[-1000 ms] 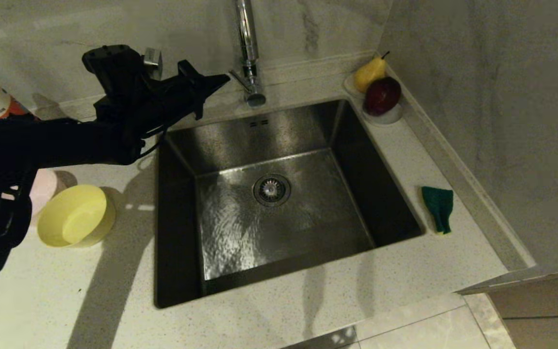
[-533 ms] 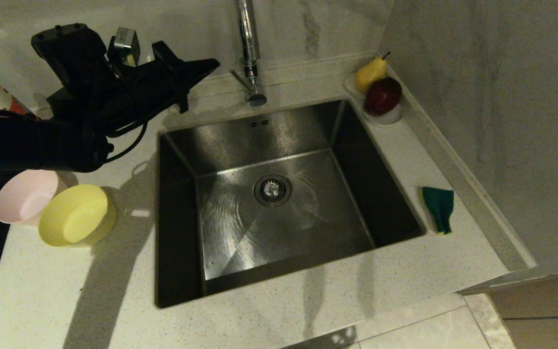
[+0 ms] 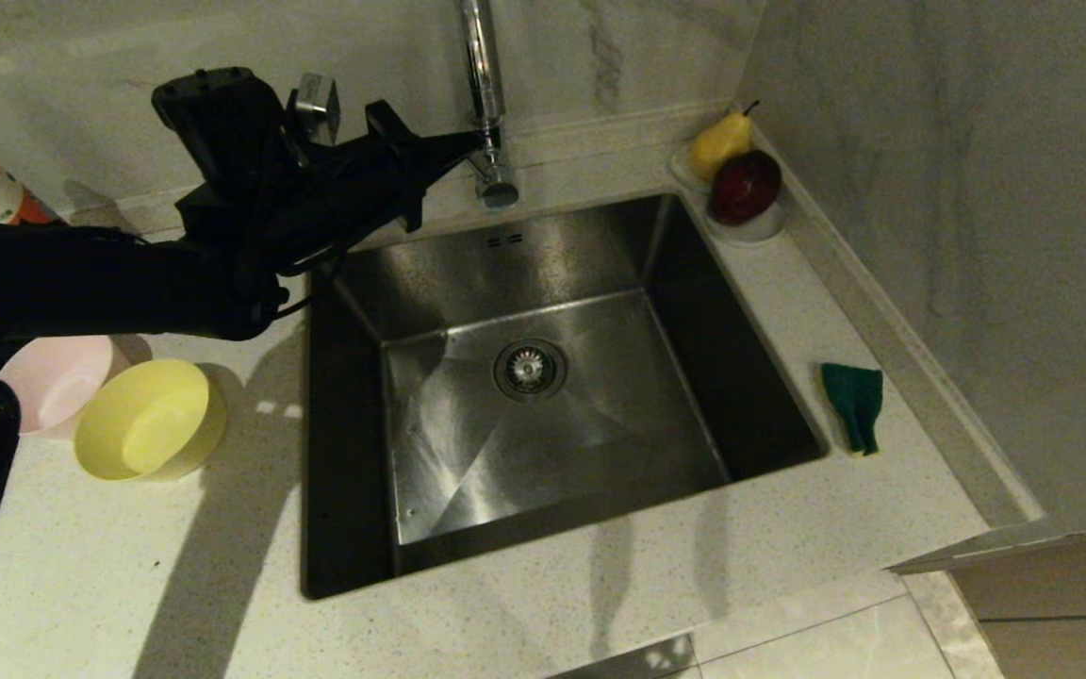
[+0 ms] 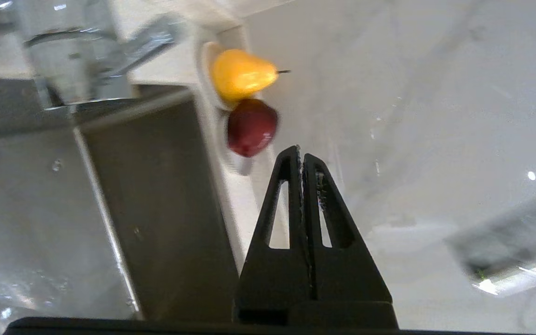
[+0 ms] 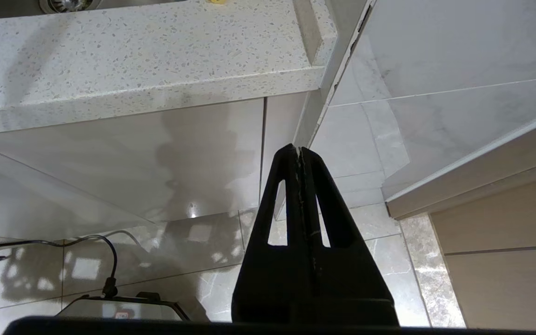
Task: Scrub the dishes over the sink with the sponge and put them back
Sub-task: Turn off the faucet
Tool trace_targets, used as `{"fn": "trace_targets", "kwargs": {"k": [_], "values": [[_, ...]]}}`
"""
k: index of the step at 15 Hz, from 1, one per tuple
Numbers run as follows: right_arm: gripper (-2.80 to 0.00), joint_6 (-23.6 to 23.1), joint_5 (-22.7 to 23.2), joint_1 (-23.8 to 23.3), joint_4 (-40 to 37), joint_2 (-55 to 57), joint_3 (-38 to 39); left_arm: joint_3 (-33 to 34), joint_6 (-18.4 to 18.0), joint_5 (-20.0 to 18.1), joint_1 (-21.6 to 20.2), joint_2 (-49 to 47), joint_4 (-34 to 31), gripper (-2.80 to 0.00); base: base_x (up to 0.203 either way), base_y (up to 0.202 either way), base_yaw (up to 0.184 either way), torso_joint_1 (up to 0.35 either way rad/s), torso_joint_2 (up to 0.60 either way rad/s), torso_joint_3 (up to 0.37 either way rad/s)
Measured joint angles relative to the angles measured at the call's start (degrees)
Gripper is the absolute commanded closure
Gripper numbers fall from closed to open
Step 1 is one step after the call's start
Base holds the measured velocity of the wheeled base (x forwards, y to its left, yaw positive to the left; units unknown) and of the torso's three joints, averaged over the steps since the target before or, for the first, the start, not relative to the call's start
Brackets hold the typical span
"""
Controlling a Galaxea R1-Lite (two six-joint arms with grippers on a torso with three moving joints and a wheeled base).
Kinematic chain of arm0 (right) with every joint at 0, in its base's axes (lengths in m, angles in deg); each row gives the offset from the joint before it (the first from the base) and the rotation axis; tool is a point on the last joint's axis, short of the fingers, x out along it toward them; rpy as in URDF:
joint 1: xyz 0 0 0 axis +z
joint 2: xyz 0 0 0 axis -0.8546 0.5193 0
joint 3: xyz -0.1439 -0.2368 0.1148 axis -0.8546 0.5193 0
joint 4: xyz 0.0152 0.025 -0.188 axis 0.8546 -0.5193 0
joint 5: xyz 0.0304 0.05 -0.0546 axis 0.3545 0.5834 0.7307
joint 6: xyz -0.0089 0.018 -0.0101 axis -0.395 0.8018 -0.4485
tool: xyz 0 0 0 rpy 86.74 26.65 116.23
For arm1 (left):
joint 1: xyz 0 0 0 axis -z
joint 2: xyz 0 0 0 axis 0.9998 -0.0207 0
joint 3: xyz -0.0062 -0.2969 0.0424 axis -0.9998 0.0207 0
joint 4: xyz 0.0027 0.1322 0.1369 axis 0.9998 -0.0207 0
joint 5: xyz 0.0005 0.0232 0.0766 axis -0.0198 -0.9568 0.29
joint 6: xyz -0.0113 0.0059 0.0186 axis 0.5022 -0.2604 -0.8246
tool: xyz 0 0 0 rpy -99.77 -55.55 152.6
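Square brushed-steel sink (image 3: 543,415), round yellow bowl (image 3: 149,420) beside.

Bowls (image 3: 149,420) left of sink (image 3: 543,396), sponge (image 3: 852,404) right, faucet (image 3: 486,104) behind.

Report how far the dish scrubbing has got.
The scrubbing looks done: the sponge is back right of the sink, and the yellow bowl and pink bowl sit on the left counter. The left gripper, shut and empty, is at the faucet. No scrubbing seems to remain.
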Motion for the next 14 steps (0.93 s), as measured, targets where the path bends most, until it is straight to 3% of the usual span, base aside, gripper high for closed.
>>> {"fn": "trace_targets", "kwargs": {"k": [7, 10, 14], "values": [[0.00, 0.0, 0.0, 0.0, 0.0, 0.0, 0.0, -6.7, -1.3, 7.1, 0.2, -5.8, -6.1, 0.00, 0.000, 0.000, 0.000, 0.000, 0.00, 0.000], [0.00, 0.0, 0.0, 0.0, 0.0, 0.0, 0.0, -12.1, -1.8, 12.3, 0.2, -7.4, -11.1, 0.00, 0.000, 0.000, 0.000, 0.000, 0.00, 0.000], [0.00, 0.0, 0.0, 0.0, 0.0, 0.0, 0.0, -14.9, -2.0, 14.8, 0.3, -9.0, -11.1, 0.00, 0.000, 0.000, 0.000, 0.000, 0.00, 0.000]]}}
